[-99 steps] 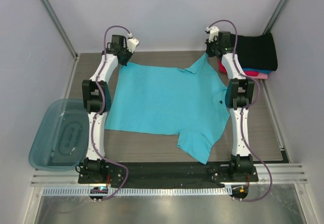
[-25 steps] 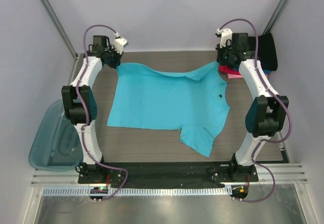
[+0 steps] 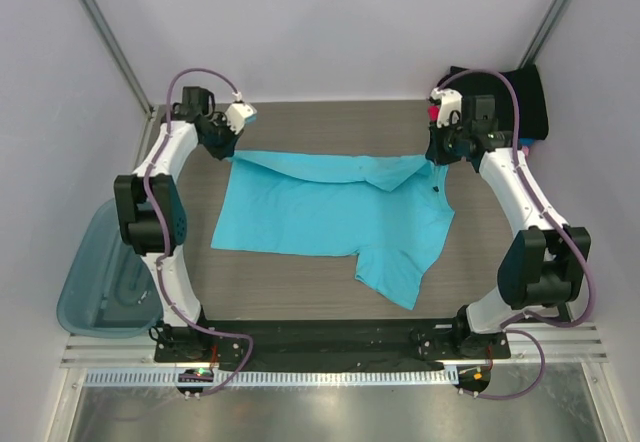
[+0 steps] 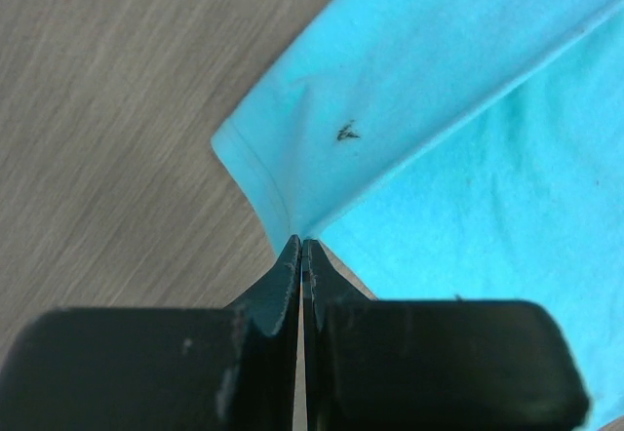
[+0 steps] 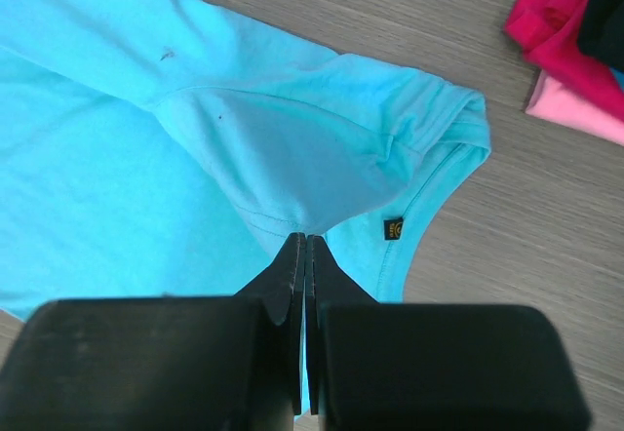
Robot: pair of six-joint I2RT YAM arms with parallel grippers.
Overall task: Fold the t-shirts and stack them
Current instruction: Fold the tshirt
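The turquoise t-shirt (image 3: 330, 212) lies spread on the wooden table, its far edge lifted and folded over toward me. My left gripper (image 3: 232, 152) is shut on the shirt's far left corner (image 4: 292, 173). My right gripper (image 3: 436, 157) is shut on the far right edge near the collar (image 5: 322, 173). A sleeve (image 3: 395, 272) hangs toward the near edge. Folded shirts are stacked at the far right: black (image 3: 520, 102) on top, magenta (image 5: 561, 21) and pink (image 5: 575, 109) below.
A translucent blue-grey plastic bin (image 3: 95, 282) sits on the table's near left corner, beside the left arm. White walls enclose the table on three sides. The arm bases stand on a black rail (image 3: 330, 340) at the near edge.
Both grippers have pulled the shirt's far edge toward the near side, folding it over the body. The arms have swung outward and back, and the fold is now wider.
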